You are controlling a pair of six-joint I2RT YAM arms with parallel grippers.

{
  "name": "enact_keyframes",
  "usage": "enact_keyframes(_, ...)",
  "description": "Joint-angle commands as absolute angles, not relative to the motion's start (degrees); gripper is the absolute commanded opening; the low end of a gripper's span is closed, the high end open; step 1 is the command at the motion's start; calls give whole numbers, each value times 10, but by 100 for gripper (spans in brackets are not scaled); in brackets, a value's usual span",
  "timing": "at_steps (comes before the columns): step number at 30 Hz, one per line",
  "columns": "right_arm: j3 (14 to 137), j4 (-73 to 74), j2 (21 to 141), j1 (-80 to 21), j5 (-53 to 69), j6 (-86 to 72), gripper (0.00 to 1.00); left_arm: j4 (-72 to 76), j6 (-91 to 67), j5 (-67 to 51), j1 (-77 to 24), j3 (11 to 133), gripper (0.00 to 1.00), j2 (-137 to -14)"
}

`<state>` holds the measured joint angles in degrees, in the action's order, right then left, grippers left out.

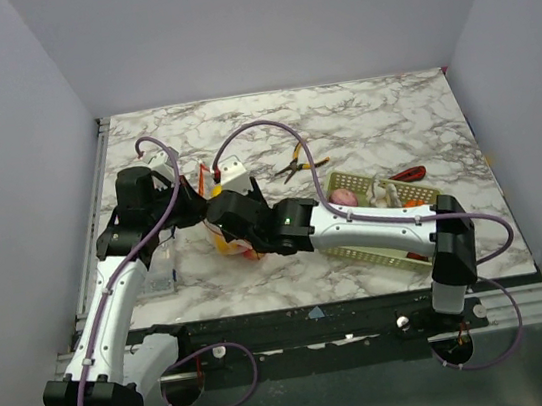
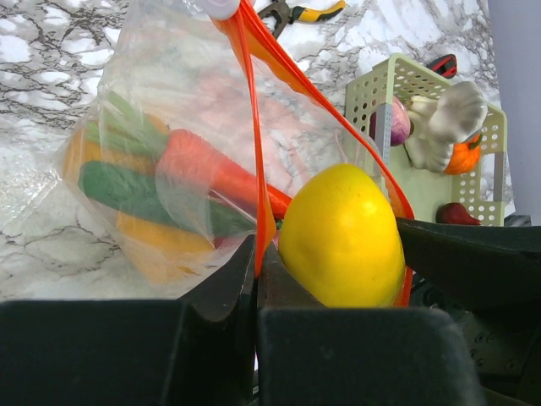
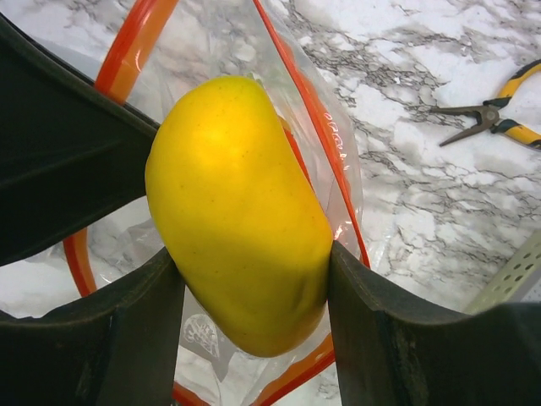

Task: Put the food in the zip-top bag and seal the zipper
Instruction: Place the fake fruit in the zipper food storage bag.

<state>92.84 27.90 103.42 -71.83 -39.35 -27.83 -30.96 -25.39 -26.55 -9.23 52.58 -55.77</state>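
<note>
The clear zip-top bag [image 2: 169, 110] is held up by its mouth over the marble with its red-orange zipper [image 2: 254, 101] held open. My left gripper [image 2: 256, 271] is shut on the zipper strip at the bag's mouth. My right gripper [image 3: 254, 279] is shut on the yellow mango [image 3: 241, 211] and holds it right at the bag's opening [image 3: 338, 152]. The mango also shows in the left wrist view [image 2: 342, 233]. Orange, green and yellow food [image 2: 161, 186] lies inside the bag. In the top view both grippers meet at the bag [image 1: 225, 232].
A pale green mesh basket [image 1: 398, 246] at the right holds a purple piece [image 1: 343, 197], white bulbs [image 1: 383, 192] and an orange piece [image 2: 463, 156]. Yellow-handled pliers [image 1: 301, 163] lie behind the bag. A red-handled tool [image 1: 410, 173] lies by the basket.
</note>
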Motion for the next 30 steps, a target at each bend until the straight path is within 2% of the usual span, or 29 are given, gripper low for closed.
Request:
enact_keyframes(1, 966, 379, 1056, -720, -396, -263, 31, -294, -258, -278, -90, 522, 0, -550)
enact_keyframes(9, 980, 417, 1056, -720, -412, -267, 39, -293, -259, -276, -90, 521, 0, -549)
enact_keyframes(30, 1030, 450, 1079, -720, -403, -264, 71, -293, -258, -282, -90, 519, 0, -544)
